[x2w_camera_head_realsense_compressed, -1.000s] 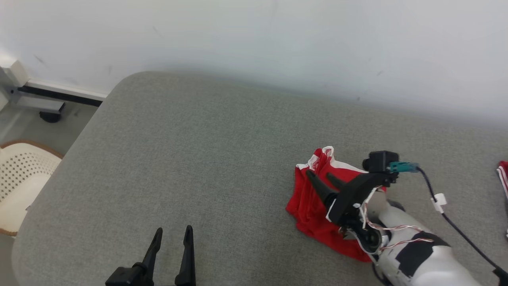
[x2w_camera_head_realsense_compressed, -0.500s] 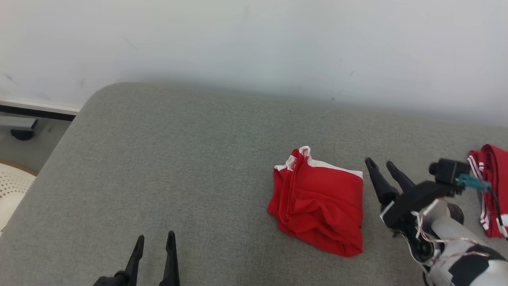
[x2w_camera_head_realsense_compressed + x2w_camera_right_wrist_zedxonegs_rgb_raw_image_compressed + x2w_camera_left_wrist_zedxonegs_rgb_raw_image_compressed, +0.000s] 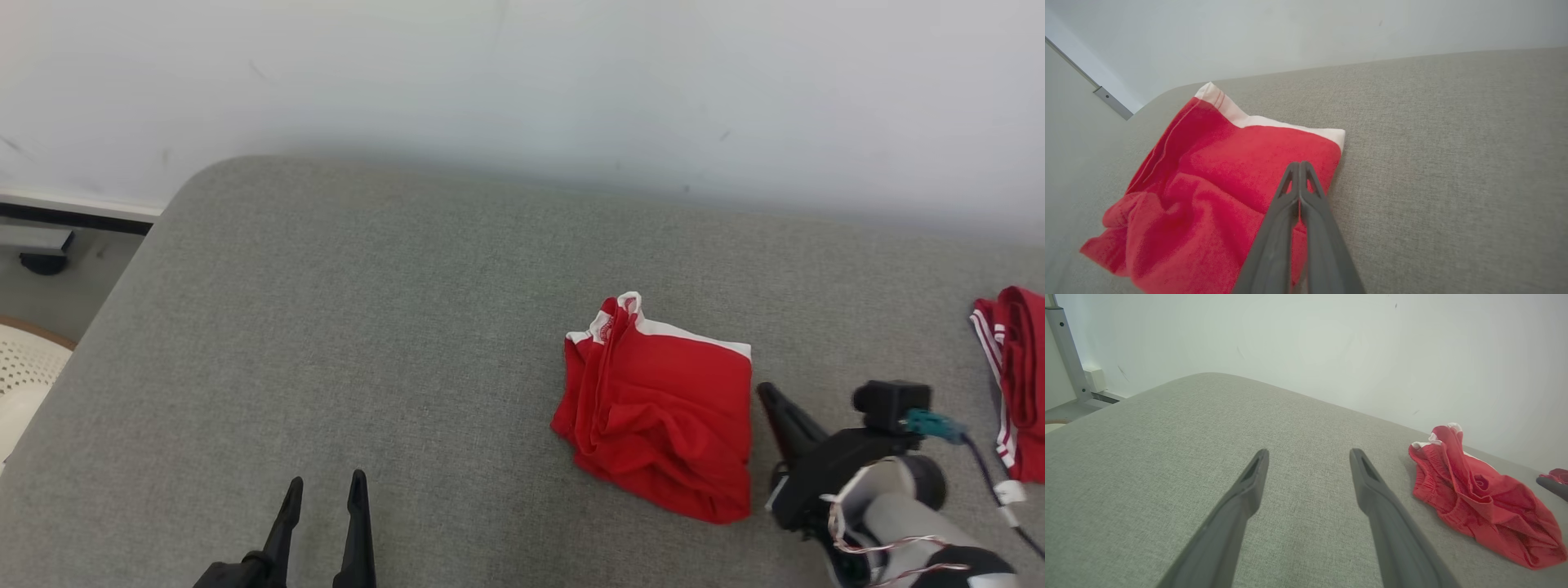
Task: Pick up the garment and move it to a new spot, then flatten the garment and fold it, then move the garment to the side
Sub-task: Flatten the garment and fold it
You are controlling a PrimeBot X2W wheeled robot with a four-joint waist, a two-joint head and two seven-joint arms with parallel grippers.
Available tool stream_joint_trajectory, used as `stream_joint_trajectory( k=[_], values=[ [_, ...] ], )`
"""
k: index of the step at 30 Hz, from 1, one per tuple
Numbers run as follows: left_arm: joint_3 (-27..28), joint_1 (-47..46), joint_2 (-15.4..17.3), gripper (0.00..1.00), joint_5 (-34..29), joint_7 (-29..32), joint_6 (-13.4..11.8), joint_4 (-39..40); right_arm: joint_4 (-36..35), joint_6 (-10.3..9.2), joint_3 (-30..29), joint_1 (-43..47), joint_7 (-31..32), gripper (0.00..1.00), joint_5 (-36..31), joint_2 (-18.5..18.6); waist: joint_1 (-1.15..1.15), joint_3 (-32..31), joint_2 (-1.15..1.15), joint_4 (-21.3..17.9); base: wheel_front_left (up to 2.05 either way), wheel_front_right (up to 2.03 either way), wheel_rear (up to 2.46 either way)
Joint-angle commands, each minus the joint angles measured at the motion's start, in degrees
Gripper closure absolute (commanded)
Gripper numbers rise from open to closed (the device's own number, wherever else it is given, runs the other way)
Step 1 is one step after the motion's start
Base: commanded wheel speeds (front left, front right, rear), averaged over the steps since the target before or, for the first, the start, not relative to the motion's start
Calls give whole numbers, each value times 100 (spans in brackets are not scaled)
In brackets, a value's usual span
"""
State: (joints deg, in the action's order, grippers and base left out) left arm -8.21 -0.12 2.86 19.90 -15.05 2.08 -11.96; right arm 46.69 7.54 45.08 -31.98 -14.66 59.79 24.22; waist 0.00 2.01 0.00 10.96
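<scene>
Folded red garment (image 3: 661, 416) lies on the grey cushion (image 3: 367, 327), just left of the right gripper (image 3: 766, 392), whose fingers are pressed together on nothing. The left gripper (image 3: 325, 483) stands spread apart, the garment well off to its right.

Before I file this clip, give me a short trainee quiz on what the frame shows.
1. True or false: the right hand grips the folded red garment.
2. Which hand is open? A) left hand B) right hand C) both
3. Fill in: a second red garment lies on the grey cushion near the head view's ___ edge.
Key: 1 false, it is shut on nothing, beside the garment; 2 A; 3 right.
</scene>
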Motion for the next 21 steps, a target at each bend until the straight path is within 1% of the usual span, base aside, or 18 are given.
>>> stream_joint_trajectory(
  k=[1,5,11,16,21],
  values=[
    [-3,-55,5,0,-45,-16,31,-4,40,-10,18,-76,-37,100,-52,-167,0,32,0,37,0,0,0],
    [-41,-89,5,0,-57,-16,29,-37,209,-10,151,-84,-54,100,-302,-290,0,51,0,113,0,0,0],
    [-97,-120,5,0,-40,-16,32,-61,197,-10,-24,-11,-54,100,-779,-682,0,72,0,273,0,0,0],
    [-118,-92,5,0,-61,-16,48,-90,206,-10,-4,100,-52,100,-1207,-1055,0,74,0,385,0,0,0],
    [-160,-123,5,0,-55,-16,57,-113,257,-10,11,210,-51,100,-1369,-1387,0,92,0,500,0,0,0]
  ],
)
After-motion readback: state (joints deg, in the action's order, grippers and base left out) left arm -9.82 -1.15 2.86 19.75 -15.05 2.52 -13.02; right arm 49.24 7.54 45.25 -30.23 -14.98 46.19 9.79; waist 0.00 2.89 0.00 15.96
